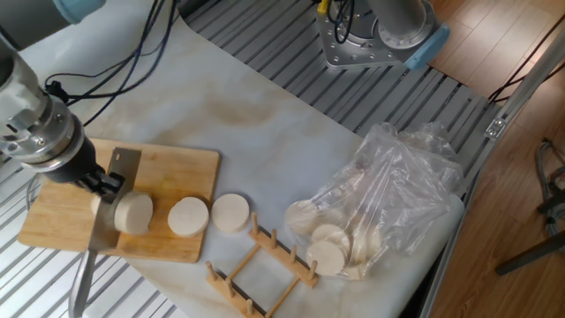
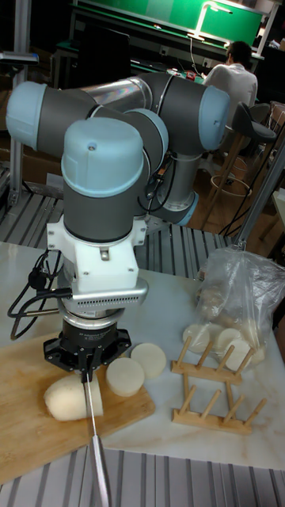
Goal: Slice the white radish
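The white radish (image 1: 134, 213) lies on a wooden cutting board (image 1: 172, 172), its flat cut end facing right. In the tall fixed view the radish (image 2: 67, 396) lies left of the blade, with only a short piece past it. My gripper (image 1: 102, 183) is shut on a knife (image 1: 113, 208) by the top of the blade. The blade stands upright across the radish near that cut end. The gripper (image 2: 89, 366) hangs straight above the knife (image 2: 94, 412), whose handle points toward the table's front. Two cut slices (image 1: 188, 216) (image 1: 230, 213) lie to the right, one on the board and one off it.
A wooden rack (image 1: 261, 263) stands at the front, next to the slice that lies off the board. A clear plastic bag (image 1: 388, 190) with pale round slices lies at the right. Black cables (image 1: 132, 53) hang from the arm above the table. The arm's base (image 1: 371, 35) is at the back.
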You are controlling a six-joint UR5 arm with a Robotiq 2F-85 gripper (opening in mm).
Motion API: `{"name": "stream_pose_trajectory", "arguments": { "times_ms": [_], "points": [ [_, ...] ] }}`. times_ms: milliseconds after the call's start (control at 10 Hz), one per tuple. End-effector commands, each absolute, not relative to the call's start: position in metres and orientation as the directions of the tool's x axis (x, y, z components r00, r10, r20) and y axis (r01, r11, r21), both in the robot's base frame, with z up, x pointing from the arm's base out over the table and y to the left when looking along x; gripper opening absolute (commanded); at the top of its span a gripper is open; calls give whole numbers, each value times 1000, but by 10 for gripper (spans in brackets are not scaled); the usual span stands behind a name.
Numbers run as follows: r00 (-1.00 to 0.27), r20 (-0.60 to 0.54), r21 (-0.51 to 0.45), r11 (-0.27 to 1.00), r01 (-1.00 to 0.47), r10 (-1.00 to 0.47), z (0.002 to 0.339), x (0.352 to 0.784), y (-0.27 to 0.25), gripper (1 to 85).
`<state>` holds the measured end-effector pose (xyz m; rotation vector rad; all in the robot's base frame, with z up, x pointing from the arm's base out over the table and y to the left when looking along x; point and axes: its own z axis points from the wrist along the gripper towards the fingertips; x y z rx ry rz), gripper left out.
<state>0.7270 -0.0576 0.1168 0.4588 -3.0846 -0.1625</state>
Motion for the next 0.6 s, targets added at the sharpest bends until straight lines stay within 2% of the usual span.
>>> {"name": "stream_pose_trajectory", "arguments": {
  "times_ms": [0, 300, 500],
  "points": [
    [-941, -99, 124, 934, -335, -324, 126, 744, -44, 13],
    [-920, -103, 128, 912, -389, -378, 122, 738, -38, 13],
    [-905, -51, 138, 894, -425, -423, 116, 717, -42, 13]
  ]
}}
